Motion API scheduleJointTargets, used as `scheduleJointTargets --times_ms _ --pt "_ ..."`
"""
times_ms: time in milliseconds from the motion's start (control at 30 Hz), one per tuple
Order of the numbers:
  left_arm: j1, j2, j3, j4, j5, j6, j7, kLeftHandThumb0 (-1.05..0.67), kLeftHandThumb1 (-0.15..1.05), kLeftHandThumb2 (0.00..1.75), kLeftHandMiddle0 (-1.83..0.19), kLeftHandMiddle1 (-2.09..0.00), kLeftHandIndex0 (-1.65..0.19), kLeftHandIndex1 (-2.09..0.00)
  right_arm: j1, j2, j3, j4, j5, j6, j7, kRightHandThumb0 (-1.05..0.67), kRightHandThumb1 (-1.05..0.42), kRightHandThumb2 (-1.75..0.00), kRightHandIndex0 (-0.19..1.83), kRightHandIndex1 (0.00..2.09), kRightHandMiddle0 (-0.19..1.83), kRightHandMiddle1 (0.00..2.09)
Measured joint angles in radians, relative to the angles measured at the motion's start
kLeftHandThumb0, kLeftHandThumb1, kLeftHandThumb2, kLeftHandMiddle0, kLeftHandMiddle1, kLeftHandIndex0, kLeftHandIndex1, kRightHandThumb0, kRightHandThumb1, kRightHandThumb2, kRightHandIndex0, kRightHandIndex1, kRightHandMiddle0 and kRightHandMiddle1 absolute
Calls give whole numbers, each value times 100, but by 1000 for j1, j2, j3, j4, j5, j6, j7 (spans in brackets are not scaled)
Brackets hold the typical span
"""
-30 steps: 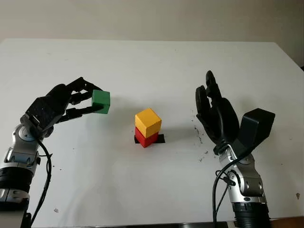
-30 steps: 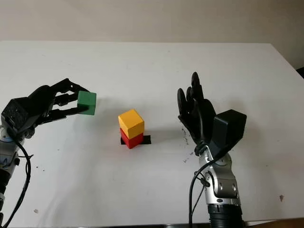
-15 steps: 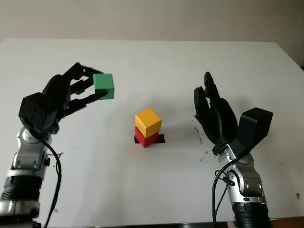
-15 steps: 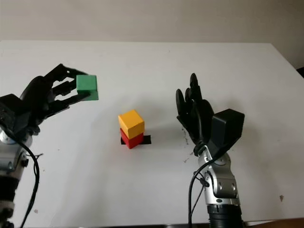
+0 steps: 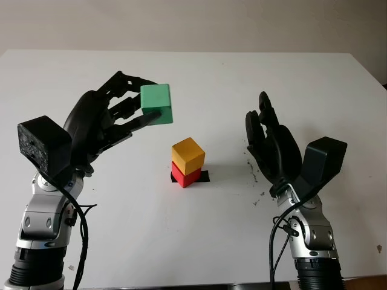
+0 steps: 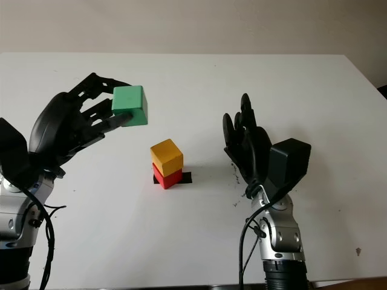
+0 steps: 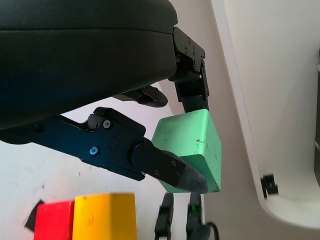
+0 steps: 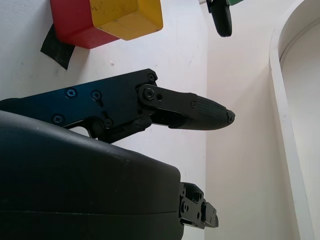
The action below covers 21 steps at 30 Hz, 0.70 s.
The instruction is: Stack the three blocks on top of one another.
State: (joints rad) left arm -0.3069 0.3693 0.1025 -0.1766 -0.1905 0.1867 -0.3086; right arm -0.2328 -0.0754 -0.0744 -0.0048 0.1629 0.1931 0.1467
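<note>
Above white table [image 5: 199,241], left hand [image 5: 106,124] pinches green block [image 5: 156,104]; right hand [image 5: 272,148] open

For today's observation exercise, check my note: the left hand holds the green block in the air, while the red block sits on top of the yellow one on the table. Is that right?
Not quite. The stacking order is reversed: the yellow block sits on top of the red block, as the left eye view shows. The rest stands: the left hand holds the green block in the air, above the table.
</note>
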Motion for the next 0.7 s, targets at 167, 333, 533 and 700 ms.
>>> scheduleJointTargets --times_ms 167,333,533,700 --pt "13 -41 -25 -63 10 0 24 -53 104 7 -44 -5 -44 -136 0 10 1 0 1 1 -6 -58 -105 -54 -19 0 -19 0" --pt "57 -74 -44 -113 23 5 46 -53 105 9 -41 -4 -42 -136 0 14 2 0 -4 0 -16 -57 -105 -55 -19 0 -19 0" --pt "86 -97 -75 -110 69 -68 45 -52 105 12 -40 -4 -36 -143 2 15 2 0 -6 -3 -17 -56 -105 -57 -19 0 -19 0" --pt "104 -139 -88 -109 100 -93 86 -48 105 8 -38 -4 -32 -148 8 15 2 0 -6 -9 -14 -57 -105 -56 -19 0 -19 0"
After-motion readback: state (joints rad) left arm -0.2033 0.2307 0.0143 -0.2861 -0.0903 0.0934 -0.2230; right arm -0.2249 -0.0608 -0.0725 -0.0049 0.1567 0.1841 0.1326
